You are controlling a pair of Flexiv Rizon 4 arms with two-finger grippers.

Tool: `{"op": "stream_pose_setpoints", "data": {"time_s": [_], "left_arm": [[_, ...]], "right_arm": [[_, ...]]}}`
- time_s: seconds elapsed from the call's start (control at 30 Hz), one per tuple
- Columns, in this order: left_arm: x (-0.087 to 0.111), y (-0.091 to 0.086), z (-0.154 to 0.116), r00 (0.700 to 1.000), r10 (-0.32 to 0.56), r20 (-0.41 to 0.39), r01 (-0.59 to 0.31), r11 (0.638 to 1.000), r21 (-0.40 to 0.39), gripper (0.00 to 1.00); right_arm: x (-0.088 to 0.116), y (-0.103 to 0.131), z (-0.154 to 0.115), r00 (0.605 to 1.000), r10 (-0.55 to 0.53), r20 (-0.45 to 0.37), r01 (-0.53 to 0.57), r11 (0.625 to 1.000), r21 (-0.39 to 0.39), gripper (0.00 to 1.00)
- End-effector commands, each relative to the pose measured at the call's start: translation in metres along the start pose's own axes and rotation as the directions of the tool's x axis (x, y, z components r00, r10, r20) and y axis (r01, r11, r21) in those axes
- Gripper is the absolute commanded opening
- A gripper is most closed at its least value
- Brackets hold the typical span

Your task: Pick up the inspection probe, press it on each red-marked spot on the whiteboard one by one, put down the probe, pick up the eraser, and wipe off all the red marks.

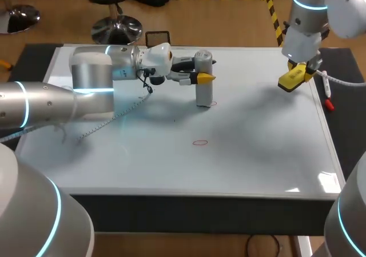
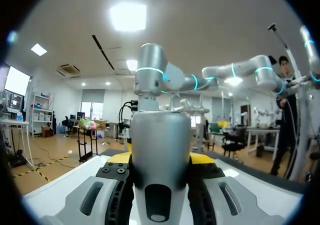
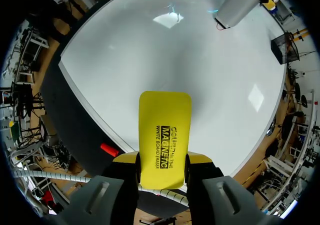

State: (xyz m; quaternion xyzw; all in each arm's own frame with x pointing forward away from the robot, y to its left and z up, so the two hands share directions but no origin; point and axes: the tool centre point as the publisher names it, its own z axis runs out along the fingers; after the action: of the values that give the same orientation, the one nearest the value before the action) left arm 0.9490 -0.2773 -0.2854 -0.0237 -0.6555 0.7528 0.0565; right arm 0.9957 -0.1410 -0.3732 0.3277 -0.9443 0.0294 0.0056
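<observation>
Probe work first, from the head view: tall silver metal inspection probe [image 1: 203,91] standing upright on the flat white whiteboard [image 1: 257,154], squeezed between the yellow fingers of the left gripper [image 1: 205,77]. Small red ring [image 1: 213,103] peeking out right at the probe's foot. Second red ring [image 1: 199,142] a little nearer the front edge than the probe. Far off to the probe's right, right gripper [image 1: 294,77] clamped on the flat yellow eraser [image 1: 290,83], up above the board.

Left wrist view: probe snug between both fingers, gripped from two sides.

Right wrist view: eraser pinched from two sides, well apart from the probe.

Best way, most likely: push straight down and gently, with the probe upright and no wobble. Lift it clear before going to the second ring, so no red gets smeared. No eraser near the probe until both rings are pressed.
</observation>
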Motion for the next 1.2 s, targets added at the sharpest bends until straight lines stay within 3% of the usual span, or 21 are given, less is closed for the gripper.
{"op": "stream_pose_setpoints", "data": {"time_s": [0.03,0.2,0.7,0.87,1.2], "left_arm": [[0.002,0.001,-0.004,1.000,0.003,0.007,-0.003,1.000,-0.006,0.00],[0.001,-0.003,-0.004,1.000,0.009,0.011,-0.009,1.000,-0.003,0.00],[0.000,-0.042,-0.005,0.997,0.080,0.007,-0.080,0.997,0.018,0.00],[0.002,-0.053,-0.019,0.997,0.079,0.025,-0.080,0.997,0.015,0.00],[-0.005,-0.084,-0.079,0.986,0.118,0.120,-0.118,0.993,-0.006,0.00]], "right_arm": [[0.000,-0.001,-0.001,1.000,-0.001,-0.004,0.001,1.000,0.002,0.00],[0.000,-0.001,-0.001,1.000,-0.001,-0.004,0.001,1.000,0.002,0.00],[0.000,-0.001,-0.001,1.000,-0.001,-0.004,0.001,1.000,0.002,0.00],[0.000,-0.001,-0.001,1.000,-0.001,-0.004,0.001,1.000,0.002,0.00],[0.000,-0.001,-0.001,1.000,-0.001,-0.004,0.001,1.000,0.002,0.00]]}}
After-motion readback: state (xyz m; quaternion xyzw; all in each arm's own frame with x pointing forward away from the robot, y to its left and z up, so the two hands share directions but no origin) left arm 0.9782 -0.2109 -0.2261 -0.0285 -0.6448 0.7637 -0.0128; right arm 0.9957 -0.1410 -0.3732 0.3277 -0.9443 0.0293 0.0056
